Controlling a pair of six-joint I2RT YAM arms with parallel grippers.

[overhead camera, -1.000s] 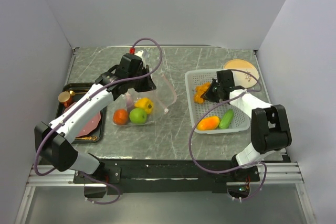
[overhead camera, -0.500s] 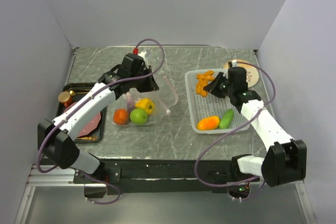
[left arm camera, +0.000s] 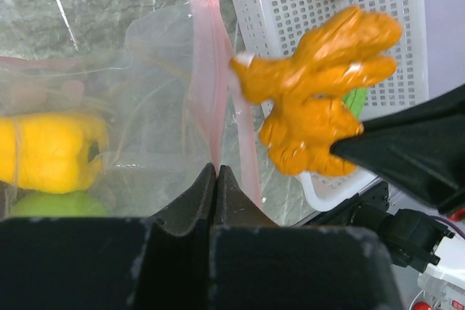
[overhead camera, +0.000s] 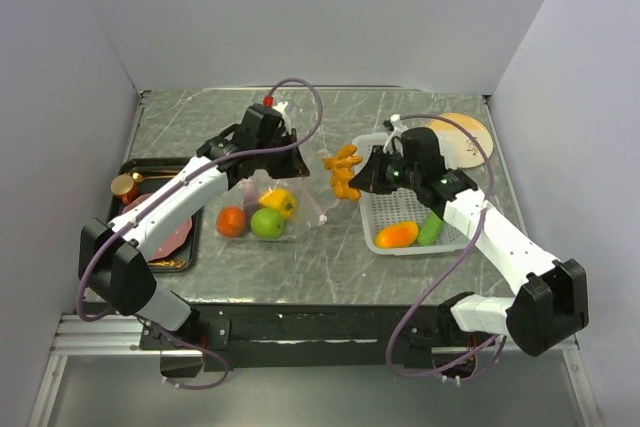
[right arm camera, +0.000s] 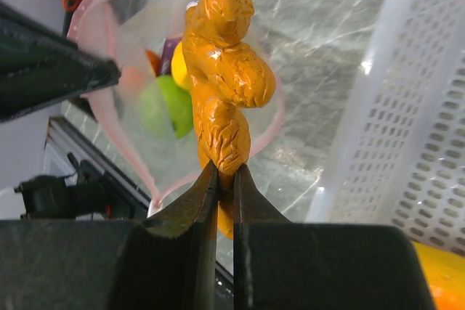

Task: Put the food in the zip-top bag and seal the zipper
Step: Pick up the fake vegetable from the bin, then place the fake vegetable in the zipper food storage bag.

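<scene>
The clear zip-top bag (overhead camera: pixel 305 182) lies left of centre with a yellow pepper (overhead camera: pixel 277 201), green lime (overhead camera: pixel 266 222) and red-orange tomato (overhead camera: pixel 231 221) inside. My left gripper (overhead camera: pixel 290 152) is shut on the pink zipper (left arm camera: pixel 207 70) and holds the mouth up and open. My right gripper (overhead camera: pixel 362 179) is shut on a knobbly orange food piece (overhead camera: pixel 343 172), held in the air just right of the mouth. The piece shows in the left wrist view (left arm camera: pixel 320 92) and right wrist view (right arm camera: pixel 225 70). An orange mango (overhead camera: pixel 397 235) and green cucumber (overhead camera: pixel 432 227) lie in the basket.
The white slotted basket (overhead camera: pixel 470 239) stands at the right, under the right arm. A round tan disc (overhead camera: pixel 462 132) lies behind it. A black tray (overhead camera: pixel 140 169) with a reddish slab (overhead camera: pixel 172 237) and a small brown can (overhead camera: pixel 125 187) sits at the left edge.
My right gripper has lifted the orange piece out of the basket and carried it left to the bag's mouth. My left gripper has kept hold of the zipper, shifting slightly right.
</scene>
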